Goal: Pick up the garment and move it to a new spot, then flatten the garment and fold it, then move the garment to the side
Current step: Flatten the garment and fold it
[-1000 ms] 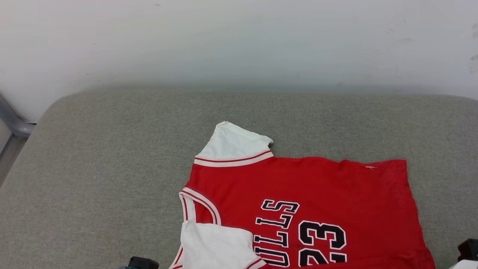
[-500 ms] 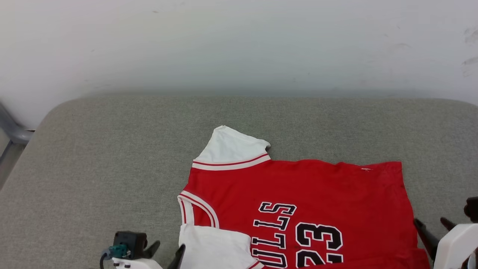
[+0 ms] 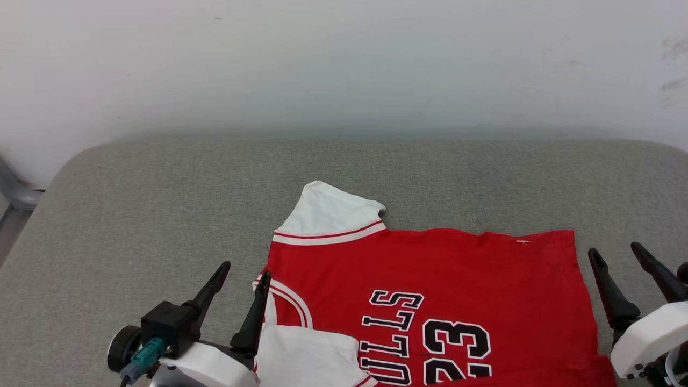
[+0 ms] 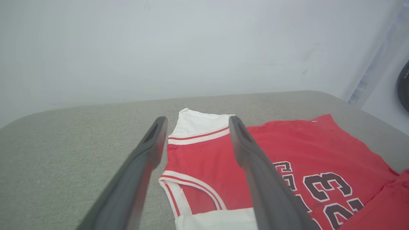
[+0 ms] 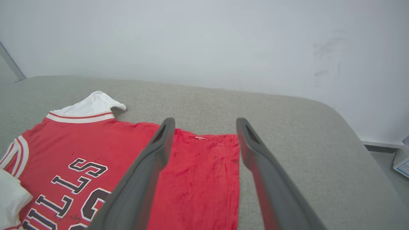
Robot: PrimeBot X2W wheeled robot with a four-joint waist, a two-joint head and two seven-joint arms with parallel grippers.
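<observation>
The garment [image 3: 430, 269], a red jersey with white sleeves and black lettering with 23, lies on the grey cushioned surface [image 3: 161, 204], neck to the left and hem to the right. Its near white sleeve is folded over onto the red body. My left gripper [image 3: 244, 269] stands open at the collar edge, holding nothing. At the hem's right side my right gripper [image 3: 613, 248] is open too and empty. The left wrist view has the garment [image 4: 204, 153] beyond my left gripper [image 4: 195, 123]. In the right wrist view the hem of the garment [image 5: 204, 166] lies between the spread fingers of my right gripper [image 5: 204, 123].
A pale wall [image 3: 344, 64] runs behind the surface. A grey metal bar [image 3: 16, 193] stands at the far left edge. Bare cushion stretches left of and behind the garment.
Both grippers have opened and risen into the head view beside the garment. The near sleeve stays folded over the body. The camera has shifted slightly.
</observation>
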